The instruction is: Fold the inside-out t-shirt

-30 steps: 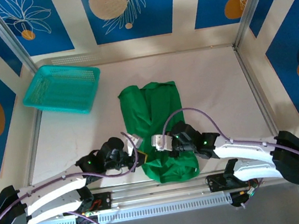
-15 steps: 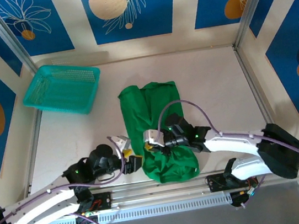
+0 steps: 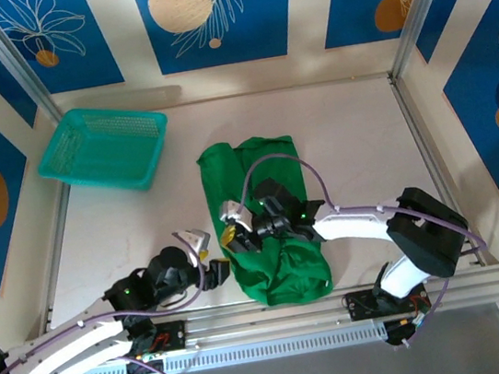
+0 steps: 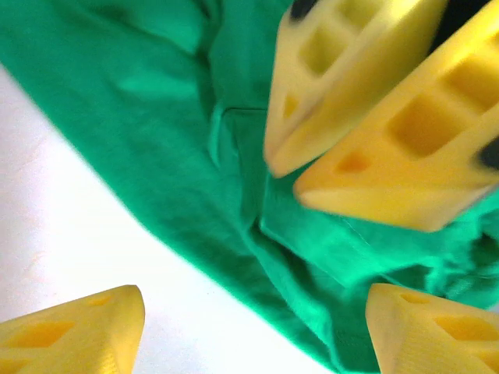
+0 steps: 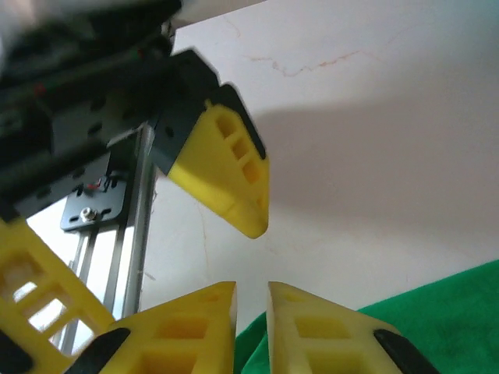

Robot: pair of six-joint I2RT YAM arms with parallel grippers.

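On the white table [image 3: 354, 135], hairline-cracked in the right wrist view, the left gripper [image 4: 255, 296] spreads its yellow jaws wide over the near-left edge of the wrinkly green t-shirt [image 3: 264, 194], bunched mid-table. The right gripper [image 5: 251, 288] stands a slit apart, pinching nothing. From above, a teal mesh basket [image 3: 105, 150] sits far left before blue leaf-patterned walls [image 3: 207, 16].

From my station I see the left arm [image 3: 75, 337] and right arm [image 3: 357, 223] built alike: white link shells, black joint housings with green indicator lights [image 3: 126, 284], looped purple cables [image 3: 273, 158], and yellow wedge-shaped fingers [image 5: 320, 331] moulded with rectangular pockets on black mounts.
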